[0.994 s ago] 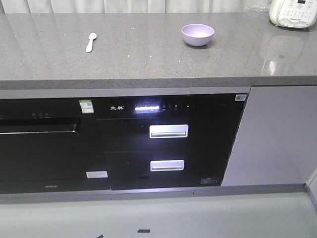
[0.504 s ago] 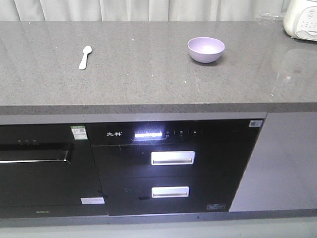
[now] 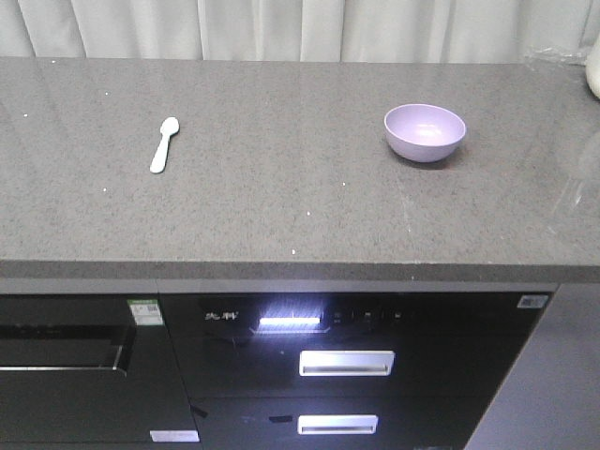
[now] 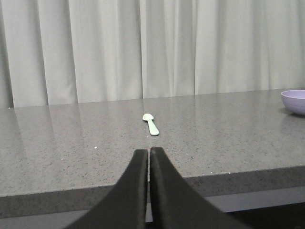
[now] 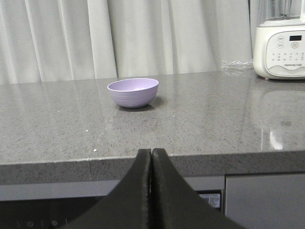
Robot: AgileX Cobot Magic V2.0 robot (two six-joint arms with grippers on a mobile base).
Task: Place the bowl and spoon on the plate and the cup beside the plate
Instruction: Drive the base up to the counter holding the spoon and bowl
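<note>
A lavender bowl stands upright and empty on the grey counter, right of centre; the right wrist view has the bowl ahead and a little left. A pale mint spoon lies flat on the counter's left part, its scoop pointing away; the spoon lies straight ahead in the left wrist view. My left gripper is shut and empty, short of the counter's front edge. My right gripper is likewise shut and empty, before the edge. The plate and the cup are out of view.
A white kitchen appliance with a control panel stands at the counter's far right, with crinkled clear plastic beside it. Pale curtains hang behind the counter. Black built-in appliances with silver handles sit below the counter edge.
The front view has moved closer and higher: the counter fills more of the frame, and the bowl and spoon appear larger and lower. The white appliance has slid almost out at the right edge.
</note>
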